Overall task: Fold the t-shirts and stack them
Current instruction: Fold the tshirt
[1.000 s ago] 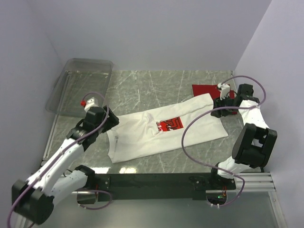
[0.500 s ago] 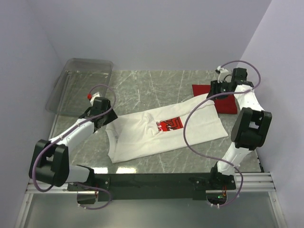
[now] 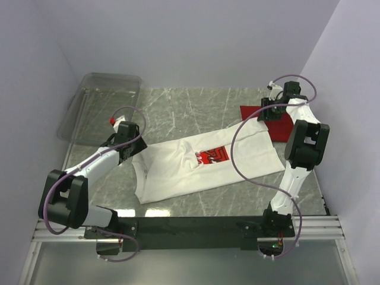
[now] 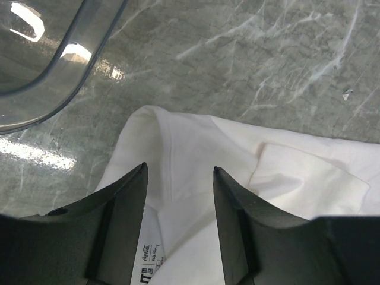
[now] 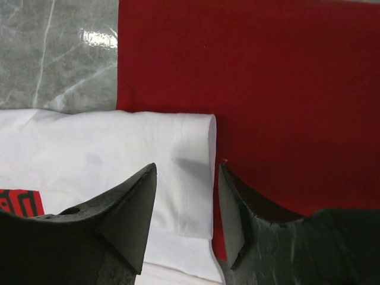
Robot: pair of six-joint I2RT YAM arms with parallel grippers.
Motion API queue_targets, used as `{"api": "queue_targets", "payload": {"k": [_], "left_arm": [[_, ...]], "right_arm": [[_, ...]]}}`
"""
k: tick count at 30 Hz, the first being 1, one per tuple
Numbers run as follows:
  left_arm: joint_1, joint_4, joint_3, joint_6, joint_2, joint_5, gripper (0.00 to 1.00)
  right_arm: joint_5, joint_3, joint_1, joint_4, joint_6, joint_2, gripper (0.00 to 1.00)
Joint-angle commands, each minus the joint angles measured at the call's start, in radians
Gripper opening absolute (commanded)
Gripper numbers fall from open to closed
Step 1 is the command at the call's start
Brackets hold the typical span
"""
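Observation:
The white t-shirt (image 3: 178, 169) lies spread flat mid-table, its red square graphic (image 3: 212, 155) facing up. A folded red t-shirt (image 3: 284, 126) sits at the back right, and the white shirt's far corner overlaps it. My left gripper (image 3: 132, 153) hovers at the white shirt's left edge. In the left wrist view this gripper (image 4: 179, 168) is open, with white cloth (image 4: 196, 148) and a printed label below the jaws. My right gripper (image 3: 265, 114) is over the seam between the two shirts. Seen from its wrist, it (image 5: 187, 167) is open above the white hem (image 5: 119, 142) beside the red cloth (image 5: 267, 89).
A clear plastic bin (image 3: 101, 107) stands at the back left, its rounded corner (image 4: 41, 53) close to my left gripper. Grey marble table (image 3: 196, 107) surrounds the shirts. Walls close in on the left, back and right.
My right gripper has moved back and a little left, from the white shirt's right side to the red shirt's near corner. The left arm has stretched out lower; its gripper stays at the shirt's left edge.

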Motion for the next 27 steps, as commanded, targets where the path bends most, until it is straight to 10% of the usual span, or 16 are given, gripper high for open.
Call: {"api": "queue_targets", "payload": {"k": [1,19,27], "left_arm": [[0.003,0.034,0.025,0.013,0.015,-0.028,0.54],[0.003,0.041,0.036,0.020,0.066,-0.037,0.54],[0.003,0.041,0.053,0.028,0.096,-0.048,0.50]], "right_arm": [[0.001,0.082,0.016,-0.014,0.022,0.032,0.53],[-0.045,0.176,0.023,-0.063,0.009,0.167,0.52],[-0.058,0.113,0.005,0.003,0.014,0.072,0.19]]}}
